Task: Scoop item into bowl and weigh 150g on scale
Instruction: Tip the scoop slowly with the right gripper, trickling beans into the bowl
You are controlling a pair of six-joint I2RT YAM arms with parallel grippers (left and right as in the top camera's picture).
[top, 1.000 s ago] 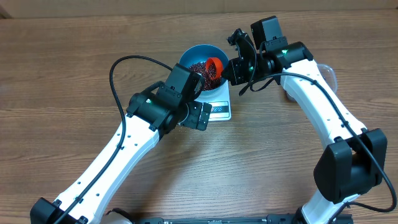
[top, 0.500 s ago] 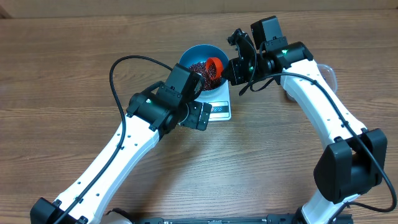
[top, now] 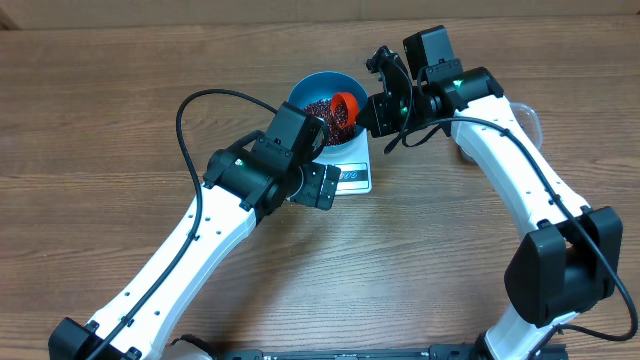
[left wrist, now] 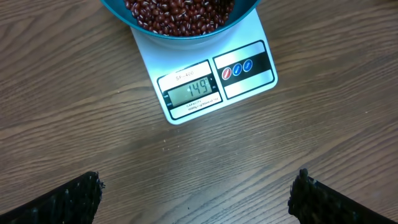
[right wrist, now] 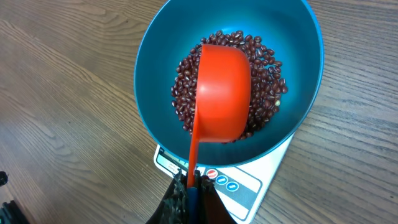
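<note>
The blue bowl [top: 305, 92] stands on the white scale [top: 352, 177] and holds dark red-brown beans [right wrist: 264, 93]. My right gripper [right wrist: 194, 180] is shut on the thin handle of a red scoop [right wrist: 224, 93]. The scoop hangs inside the bowl just over the beans, its rounded back facing the wrist camera. My left gripper [left wrist: 198, 196] is open and empty above bare table, in front of the scale [left wrist: 249, 81]. The scale's display [left wrist: 194, 93] reads 149. Overhead, the left gripper [top: 322, 186] covers part of the scale's front.
A clear plastic tub [top: 530, 118] shows at the right, mostly hidden behind the right arm. A black cable [top: 190, 110] loops off the left arm. Wood-grain table [top: 120, 90] surrounds the scale on all sides.
</note>
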